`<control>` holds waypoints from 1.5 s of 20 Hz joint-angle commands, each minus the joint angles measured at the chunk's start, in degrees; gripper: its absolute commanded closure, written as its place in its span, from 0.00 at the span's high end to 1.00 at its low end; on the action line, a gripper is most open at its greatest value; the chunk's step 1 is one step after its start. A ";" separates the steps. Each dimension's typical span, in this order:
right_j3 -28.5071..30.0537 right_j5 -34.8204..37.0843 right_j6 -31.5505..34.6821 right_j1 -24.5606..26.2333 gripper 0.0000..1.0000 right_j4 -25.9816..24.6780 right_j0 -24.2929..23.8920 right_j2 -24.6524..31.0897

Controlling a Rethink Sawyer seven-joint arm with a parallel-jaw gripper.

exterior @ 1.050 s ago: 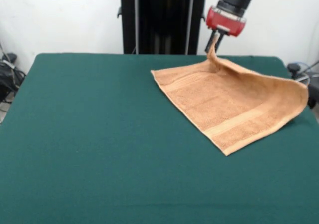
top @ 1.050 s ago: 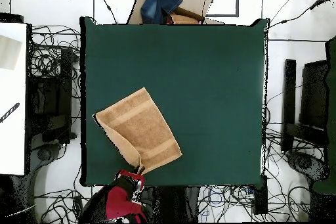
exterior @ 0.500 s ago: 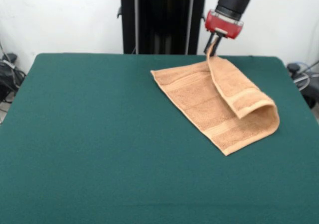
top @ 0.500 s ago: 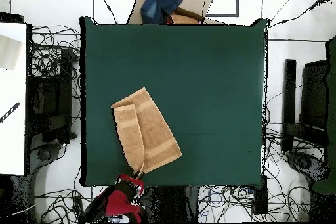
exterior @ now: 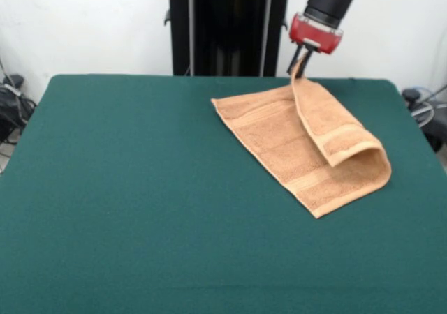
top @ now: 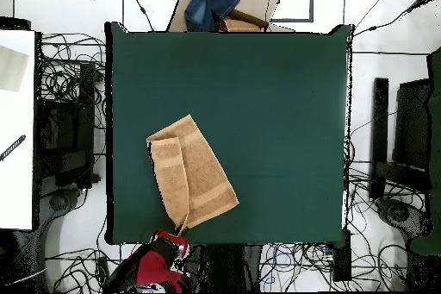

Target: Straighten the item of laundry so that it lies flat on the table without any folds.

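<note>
The claw hangs at the far edge of the table, close to the pedestal, pinched shut on one corner of the towel and holding that corner up off the cloth. The towel sits toward the robot's side of the table, in the overhead view near the bottom edge and left of centre. Most of it lies flat, but one long flap is doubled over on top of the rest, curling round in a soft loop at the end nearer the front camera.

Here is the worry: the grip is on very little fabric, just the tip of a corner. If the arm pulls hard or fast, that corner may slip out of the claw and the flap would drop back onto the lower layer, fold intact. The other risk is drag. Nothing pins the flat part down, so a sideways pull may slide the whole towel across the felt rather than peel the flap open.

The held corner also hangs right at the table's edge, so carrying it further that way could leave part of the towel draped over the side, not flat on the table.
</note>
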 commanded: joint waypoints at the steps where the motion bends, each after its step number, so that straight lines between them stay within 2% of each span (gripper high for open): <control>1: -1.02 3.84 15.65 0.76 0.00 6.48 2.46 5.58; 10: -2.18 6.78 14.20 0.50 0.00 7.54 3.47 8.17; 15: -3.10 7.49 12.13 0.93 0.00 5.73 2.11 9.19; 21: -3.63 8.24 11.53 0.73 0.00 6.09 2.31 9.65; 30: -4.54 11.62 11.13 -0.79 0.00 11.12 6.87 8.64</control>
